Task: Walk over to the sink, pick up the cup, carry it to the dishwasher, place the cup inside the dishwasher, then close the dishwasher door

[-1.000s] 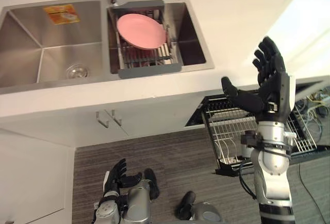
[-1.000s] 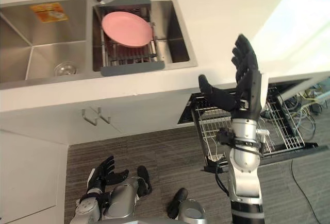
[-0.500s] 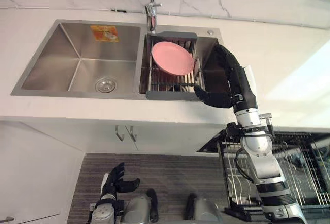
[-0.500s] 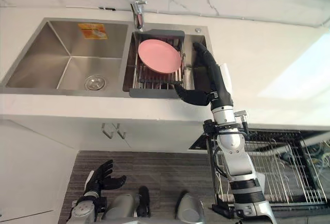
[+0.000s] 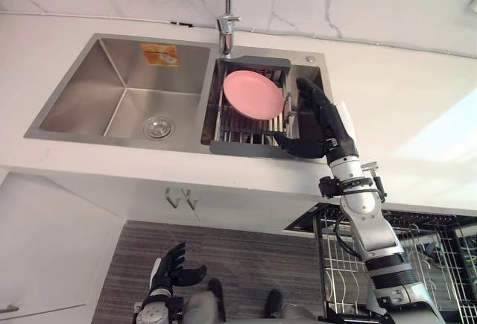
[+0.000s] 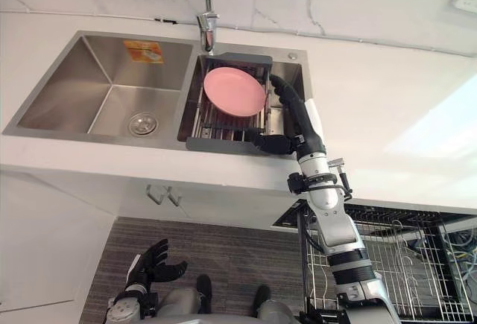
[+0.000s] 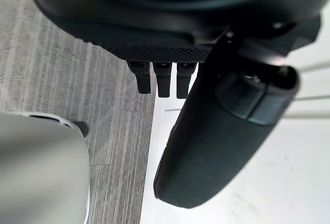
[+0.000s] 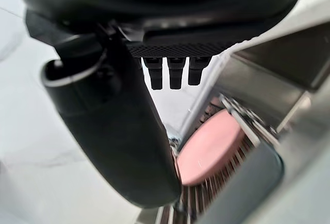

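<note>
While the right hand (image 5: 330, 126), fingers spread and empty, dips into the sink's right basin (image 6: 293, 72) beside the rack (image 5: 238, 147) and pink plate (image 5: 253, 94), the cup is not in sight. Lower slowly, clear of the rack. The left hand (image 5: 170, 273) hangs relaxed, near.

Tally at the sink
Two steel basins (image 5: 123, 112), one tap (image 5: 225, 22), one pink plate (image 5: 253, 94), one drying rack (image 5: 238, 147), one orange sticker (image 5: 160, 54), one dishwasher basket (image 6: 402, 257), two hands: left robot hand (image 5: 173, 268), right robot hand (image 5: 320, 126).

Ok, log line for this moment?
stage: reach at sink | right hand: open, right of dish rack holding pink plate | left hand: open, low | dishwasher rack: pulled out
</note>
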{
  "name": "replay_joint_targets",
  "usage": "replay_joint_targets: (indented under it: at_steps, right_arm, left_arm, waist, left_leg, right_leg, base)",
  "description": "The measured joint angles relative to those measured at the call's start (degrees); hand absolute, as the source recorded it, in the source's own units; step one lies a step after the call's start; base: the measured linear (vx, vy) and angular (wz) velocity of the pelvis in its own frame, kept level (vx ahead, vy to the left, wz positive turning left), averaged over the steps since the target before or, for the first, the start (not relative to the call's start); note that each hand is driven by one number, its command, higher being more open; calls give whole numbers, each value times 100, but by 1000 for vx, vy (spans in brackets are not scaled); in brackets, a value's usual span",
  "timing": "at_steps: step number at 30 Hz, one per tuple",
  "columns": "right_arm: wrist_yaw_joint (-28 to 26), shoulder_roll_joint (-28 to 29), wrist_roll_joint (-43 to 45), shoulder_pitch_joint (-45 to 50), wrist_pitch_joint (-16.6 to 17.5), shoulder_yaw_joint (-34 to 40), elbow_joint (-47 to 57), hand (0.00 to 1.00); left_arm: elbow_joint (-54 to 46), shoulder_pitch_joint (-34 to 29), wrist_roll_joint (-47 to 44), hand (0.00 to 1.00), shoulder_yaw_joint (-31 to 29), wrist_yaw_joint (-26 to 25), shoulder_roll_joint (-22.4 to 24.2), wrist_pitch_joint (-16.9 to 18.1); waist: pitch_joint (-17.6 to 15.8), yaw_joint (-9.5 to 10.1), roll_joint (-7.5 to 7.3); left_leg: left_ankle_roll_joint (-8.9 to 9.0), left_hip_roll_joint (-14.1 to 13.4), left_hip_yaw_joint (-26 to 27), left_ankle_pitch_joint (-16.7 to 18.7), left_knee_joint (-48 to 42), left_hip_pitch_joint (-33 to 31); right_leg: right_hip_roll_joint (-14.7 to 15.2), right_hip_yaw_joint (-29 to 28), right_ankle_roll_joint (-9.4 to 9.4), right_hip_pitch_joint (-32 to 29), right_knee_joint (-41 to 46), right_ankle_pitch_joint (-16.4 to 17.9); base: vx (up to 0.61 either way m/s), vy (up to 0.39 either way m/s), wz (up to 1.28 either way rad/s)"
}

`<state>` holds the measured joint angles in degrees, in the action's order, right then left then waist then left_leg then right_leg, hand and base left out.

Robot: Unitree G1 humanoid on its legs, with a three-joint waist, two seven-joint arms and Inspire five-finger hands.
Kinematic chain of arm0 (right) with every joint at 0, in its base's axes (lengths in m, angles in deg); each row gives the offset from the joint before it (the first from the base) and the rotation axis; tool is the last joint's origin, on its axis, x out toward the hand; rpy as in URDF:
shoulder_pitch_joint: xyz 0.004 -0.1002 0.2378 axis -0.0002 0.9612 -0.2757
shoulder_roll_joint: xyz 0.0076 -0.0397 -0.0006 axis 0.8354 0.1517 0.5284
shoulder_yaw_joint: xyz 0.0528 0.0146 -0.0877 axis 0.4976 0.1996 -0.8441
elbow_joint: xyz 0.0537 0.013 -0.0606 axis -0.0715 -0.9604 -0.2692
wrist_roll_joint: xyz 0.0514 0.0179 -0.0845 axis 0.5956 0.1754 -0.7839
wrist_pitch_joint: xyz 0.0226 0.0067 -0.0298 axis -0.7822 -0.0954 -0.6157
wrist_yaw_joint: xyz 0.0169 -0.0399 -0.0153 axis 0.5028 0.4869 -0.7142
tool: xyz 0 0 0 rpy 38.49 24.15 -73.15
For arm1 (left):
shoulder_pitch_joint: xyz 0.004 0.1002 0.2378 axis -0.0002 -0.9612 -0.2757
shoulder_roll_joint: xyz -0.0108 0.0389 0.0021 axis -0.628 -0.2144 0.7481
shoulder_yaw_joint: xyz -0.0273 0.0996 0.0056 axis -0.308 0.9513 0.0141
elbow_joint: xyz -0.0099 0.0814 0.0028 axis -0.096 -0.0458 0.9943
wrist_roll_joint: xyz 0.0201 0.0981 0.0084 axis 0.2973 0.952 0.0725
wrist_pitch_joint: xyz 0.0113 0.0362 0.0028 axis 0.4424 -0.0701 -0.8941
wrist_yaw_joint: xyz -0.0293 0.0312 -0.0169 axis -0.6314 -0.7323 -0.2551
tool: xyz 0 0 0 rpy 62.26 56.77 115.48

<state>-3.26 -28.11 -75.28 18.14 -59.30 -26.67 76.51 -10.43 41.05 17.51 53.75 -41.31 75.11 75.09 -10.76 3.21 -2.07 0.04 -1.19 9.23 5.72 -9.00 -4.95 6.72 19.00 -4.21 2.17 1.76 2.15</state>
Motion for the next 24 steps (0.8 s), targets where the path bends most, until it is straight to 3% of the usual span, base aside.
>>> replay_joint_targets:
  at_steps: [11, 24]
  right_arm:
    - [129, 117, 13, -569, -85, -212, -852, 90]
    - [553, 341, 370, -1325, -174, -142, -1682, 90]
  left_arm:
    - [71, 1, -1, 90, -51, -11, -44, 2]
    - [129, 0, -1, 90, -118, -115, -83, -4]
  waist:
    - [2, 48, 4]
    - [-2, 93, 10]
  left_leg:
    - [-14, 100, -176, -731, 949, 60]
    - [-78, 136, -318, -878, 1097, -63]
  right_leg:
    - [-19, 138, 71, -243, -115, -220]
    - [-61, 273, 73, -328, -228, -261]
  base:
    - [-88, 0, 8]
    - [15, 3, 5]
